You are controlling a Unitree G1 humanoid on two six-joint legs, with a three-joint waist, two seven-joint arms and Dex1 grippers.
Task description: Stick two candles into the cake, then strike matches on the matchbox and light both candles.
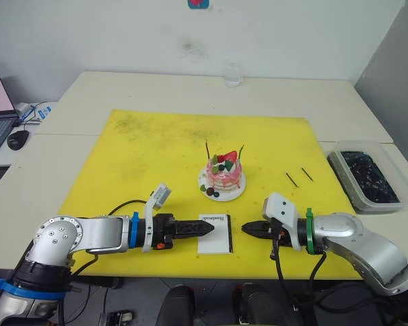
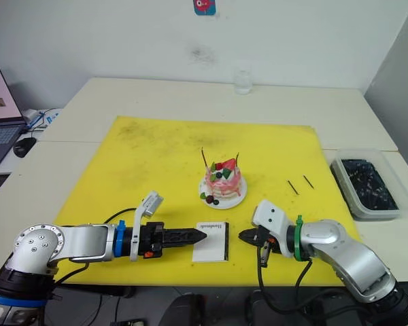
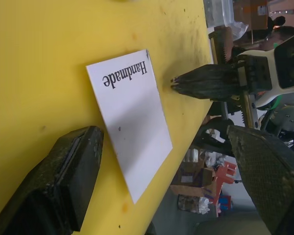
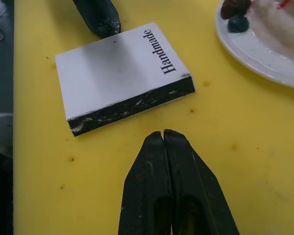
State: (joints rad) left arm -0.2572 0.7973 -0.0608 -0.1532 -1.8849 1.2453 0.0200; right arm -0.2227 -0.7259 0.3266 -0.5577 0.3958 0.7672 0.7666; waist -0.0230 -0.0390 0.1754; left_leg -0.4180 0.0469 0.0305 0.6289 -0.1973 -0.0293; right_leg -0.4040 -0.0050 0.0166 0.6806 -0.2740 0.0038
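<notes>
Head view: the left gripper (image 1: 205, 228) lies low over the near edge of the yellow mat (image 1: 149, 146), tip at the left edge of the matchbox (image 1: 215, 235). The right gripper (image 1: 247, 229) sits just right of the box, apart from it. Both candles (image 1: 207, 149) stand in the cake (image 1: 224, 174); two matches (image 1: 292, 179) lie to its right.

Left wrist view: fingers (image 3: 63, 181) spread wide, holding nothing; the box reads "Handmade".

Right wrist view: fingers (image 4: 157, 186) pressed together, empty, facing the box's dark strip.
</notes>
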